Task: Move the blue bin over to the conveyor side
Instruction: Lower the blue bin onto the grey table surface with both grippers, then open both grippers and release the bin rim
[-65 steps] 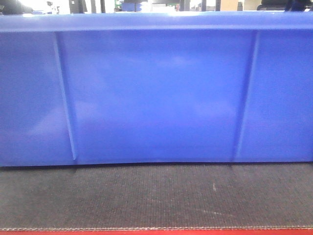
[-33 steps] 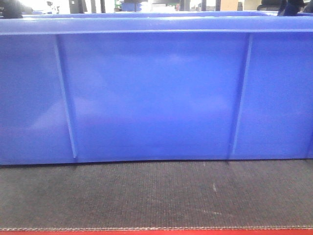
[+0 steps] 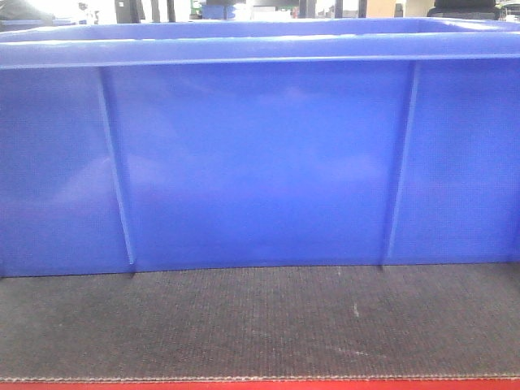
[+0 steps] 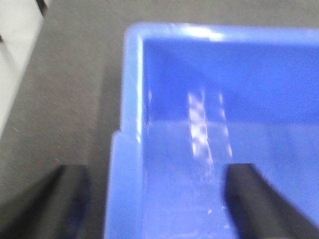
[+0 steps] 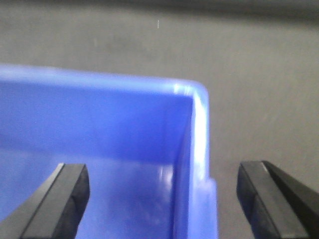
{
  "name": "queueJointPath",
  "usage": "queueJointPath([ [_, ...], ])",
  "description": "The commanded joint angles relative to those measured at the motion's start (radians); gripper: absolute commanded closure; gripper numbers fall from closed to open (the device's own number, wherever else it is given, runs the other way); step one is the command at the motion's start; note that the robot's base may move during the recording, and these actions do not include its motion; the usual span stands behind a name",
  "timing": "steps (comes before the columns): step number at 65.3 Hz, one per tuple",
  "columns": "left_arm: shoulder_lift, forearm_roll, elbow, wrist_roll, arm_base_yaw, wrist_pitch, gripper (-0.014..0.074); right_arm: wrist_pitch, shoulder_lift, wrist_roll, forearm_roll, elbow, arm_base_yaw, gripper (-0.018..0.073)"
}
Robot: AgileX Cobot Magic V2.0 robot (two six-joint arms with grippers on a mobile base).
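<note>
The blue bin [image 3: 260, 162] fills the front view and stands on the dark grey conveyor [image 3: 260, 325], just behind its red edge strip [image 3: 260, 385]. In the left wrist view my left gripper [image 4: 154, 204] is open astride the blue bin's [image 4: 199, 99] left wall. One finger is over the belt [image 4: 75, 74] and the other is inside, and neither touches the rim. In the right wrist view my right gripper [image 5: 164, 199] is open astride the right wall of the blue bin [image 5: 99, 119], near its corner. The bin looks empty.
A white surface [image 4: 15, 50] borders the belt at the far left of the left wrist view. Beyond the bin's rim in the front view there is indoor clutter [image 3: 244, 10]. Grey belt [image 5: 249, 74] stretches past the bin's right corner.
In the front view the bin's near rim has sunk lower, its far rim now shows, and its ribs have shifted slightly. Dark shapes at the top corners have mostly gone.
</note>
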Motion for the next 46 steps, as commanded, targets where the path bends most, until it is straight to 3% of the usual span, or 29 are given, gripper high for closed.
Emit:
queueJointPath([
  [1,-0.05,0.006,-0.048,-0.006,-0.003,0.017,0.0322,0.023,-0.046,-0.016,-0.003,-0.059,0.0,0.013],
  [6,-0.093,0.008,-0.077,-0.006,-0.003,0.017,0.0468,0.06,-0.074,-0.016,-0.003,-0.102,0.0,0.0274],
  [11,-0.132,0.026,-0.099,-0.006,-0.003,0.008,0.0604,0.067,-0.103,-0.016,-0.003,-0.128,0.0,0.0505],
  [15,-0.165,0.033,-0.107,-0.006,-0.003,-0.002,0.0617,0.067,-0.127,-0.016,0.0,-0.133,0.0,0.0664],
  [20,-0.196,0.033,-0.107,-0.006,-0.003,-0.029,0.0608,0.069,-0.152,-0.016,0.005,-0.135,0.0,0.0624],
  [34,-0.276,0.05,-0.079,-0.016,-0.001,0.036,0.061,0.108,-0.196,-0.028,0.007,-0.12,0.0,0.0648],
  [46,-0.401,0.014,0.144,-0.057,0.075,-0.043,0.061,0.042,-0.281,-0.071,0.013,0.043,-0.003,0.0647],
])
